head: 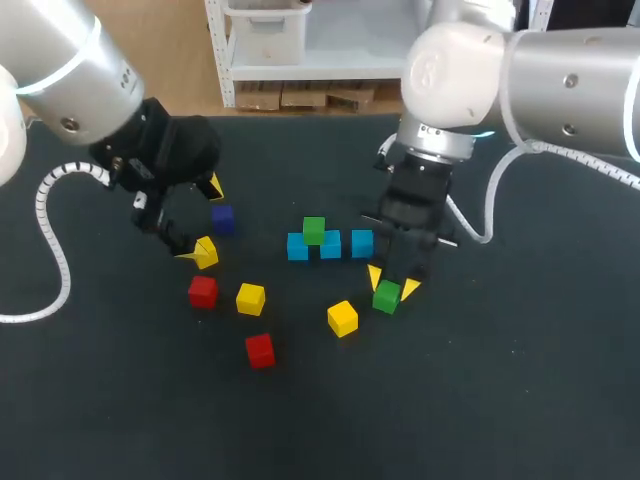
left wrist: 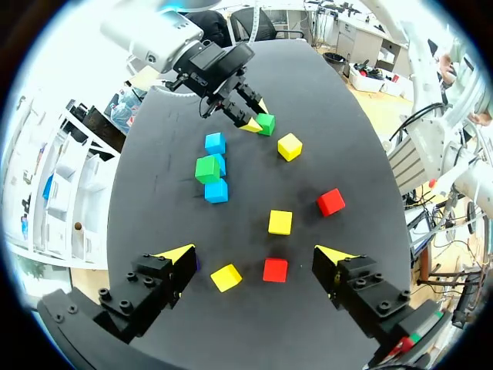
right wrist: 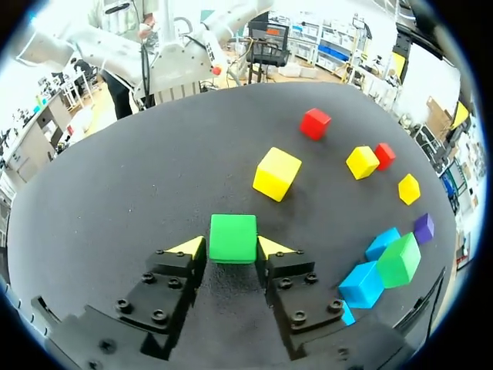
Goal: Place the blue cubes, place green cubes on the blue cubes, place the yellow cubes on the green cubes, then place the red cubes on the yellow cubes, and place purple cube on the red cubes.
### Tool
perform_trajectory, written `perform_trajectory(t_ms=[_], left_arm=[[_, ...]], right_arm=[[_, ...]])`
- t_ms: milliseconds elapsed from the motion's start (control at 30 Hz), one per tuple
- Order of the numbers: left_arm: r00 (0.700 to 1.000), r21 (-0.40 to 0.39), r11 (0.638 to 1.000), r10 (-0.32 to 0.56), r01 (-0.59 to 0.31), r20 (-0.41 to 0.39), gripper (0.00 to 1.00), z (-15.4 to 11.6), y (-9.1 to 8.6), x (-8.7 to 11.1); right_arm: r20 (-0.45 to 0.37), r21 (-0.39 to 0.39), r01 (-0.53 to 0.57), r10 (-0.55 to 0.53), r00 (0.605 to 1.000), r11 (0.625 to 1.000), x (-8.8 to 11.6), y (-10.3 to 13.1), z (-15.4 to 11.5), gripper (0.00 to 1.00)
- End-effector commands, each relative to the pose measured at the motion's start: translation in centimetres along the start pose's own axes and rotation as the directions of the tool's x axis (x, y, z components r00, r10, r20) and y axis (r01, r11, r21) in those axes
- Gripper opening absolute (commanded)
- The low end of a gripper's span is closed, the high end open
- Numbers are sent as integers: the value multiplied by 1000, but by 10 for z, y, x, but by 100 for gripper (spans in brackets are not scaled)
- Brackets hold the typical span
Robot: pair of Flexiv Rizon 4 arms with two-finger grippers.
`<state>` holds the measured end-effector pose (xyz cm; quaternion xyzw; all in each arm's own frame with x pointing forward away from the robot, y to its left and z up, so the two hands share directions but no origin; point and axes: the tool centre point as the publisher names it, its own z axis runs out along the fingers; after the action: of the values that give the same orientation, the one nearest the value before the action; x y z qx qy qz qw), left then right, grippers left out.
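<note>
While the right pincer grips a green cube from 2 sides, the left pincer hangs wide open.
3 blue cubes sit in a row on the bench near the gripped cube, a second green cube on top of them; yellow cubes and red cubes lie near the left pincer.

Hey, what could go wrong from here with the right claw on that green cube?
1. The stacked green cube seems to straddle two cubes of the blue cube row. The right claw, bringing the loose green cube alongside, might knock it off.
2. The nearby yellow cube could get bumped on lifting.
</note>
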<state>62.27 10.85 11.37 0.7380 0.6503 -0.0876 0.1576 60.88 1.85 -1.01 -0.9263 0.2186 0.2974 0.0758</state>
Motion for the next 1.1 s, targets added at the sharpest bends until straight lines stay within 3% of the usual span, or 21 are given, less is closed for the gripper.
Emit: perform_trajectory(t_ms=[33,67,267,500,733,933,1100], left_arm=[[1000,2,1000,3,-3,2,100,0,1,1],[1000,2,1000,3,-3,2,100,0,1,1],[1000,2,1000,3,-3,2,100,0,1,1],[1000,2,1000,3,-3,2,100,0,1,1],[1000,2,1000,3,-3,2,100,0,1,1],[1000,2,1000,3,-3,2,100,0,1,1],[1000,2,1000,3,-3,2,100,0,1,1]], right_arm=[[-10,17,-5,5,1000,1000,-2,4,1,11],[-11,20,-8,8,1000,1000,-2,4,1,0],[-4,44,-50,50,999,998,-2,2,0,0],[33,165,-257,255,966,952,-11,1,-22,0],[66,268,-446,445,893,854,-7,1,-40,0],[123,392,-576,580,805,717,-7,-2,-53,0],[170,461,-618,620,766,637,-8,-11,-57,0]])
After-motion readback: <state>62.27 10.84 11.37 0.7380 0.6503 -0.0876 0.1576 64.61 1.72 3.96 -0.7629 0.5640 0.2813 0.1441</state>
